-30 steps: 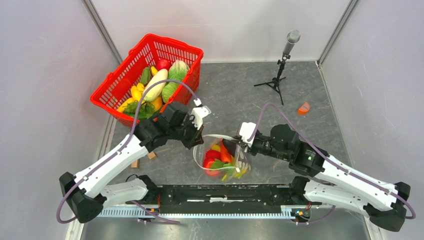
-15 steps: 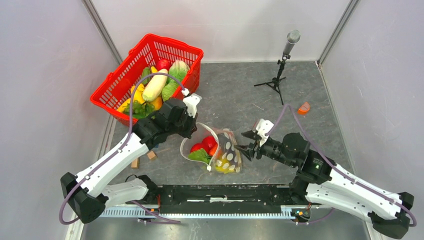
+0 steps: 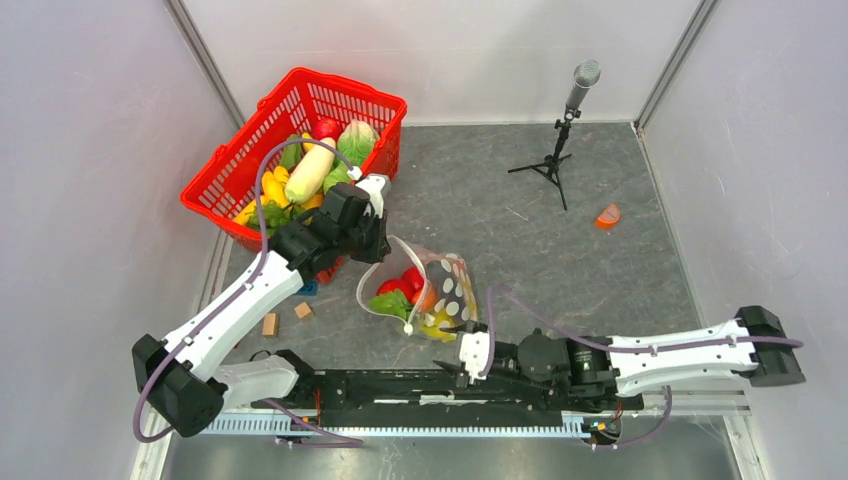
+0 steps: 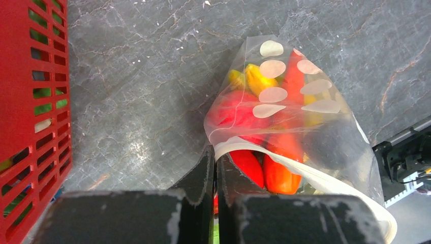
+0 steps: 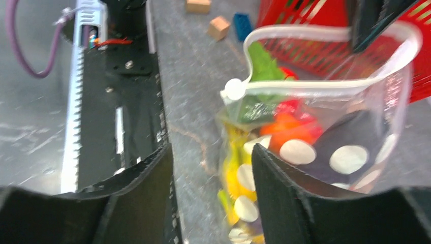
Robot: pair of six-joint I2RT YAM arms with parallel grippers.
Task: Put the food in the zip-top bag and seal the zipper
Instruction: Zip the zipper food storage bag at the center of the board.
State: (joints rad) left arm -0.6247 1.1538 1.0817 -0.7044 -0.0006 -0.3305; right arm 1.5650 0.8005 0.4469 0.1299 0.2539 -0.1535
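Zip-top bag [image 4: 305, 127] rim between left hand [image 4: 214, 165] fingers; spread right hand [image 5: 211, 157] nearby.

no writing, label, brand, number or sign can be read in any view; the zip-top bag [image 3: 452, 288] carries only a print of white round dots, which are a pattern and not lettering; the red basket [image 3: 350, 86] shows plain plastic mesh; any marking elsewhere is too small or too blurred to tell
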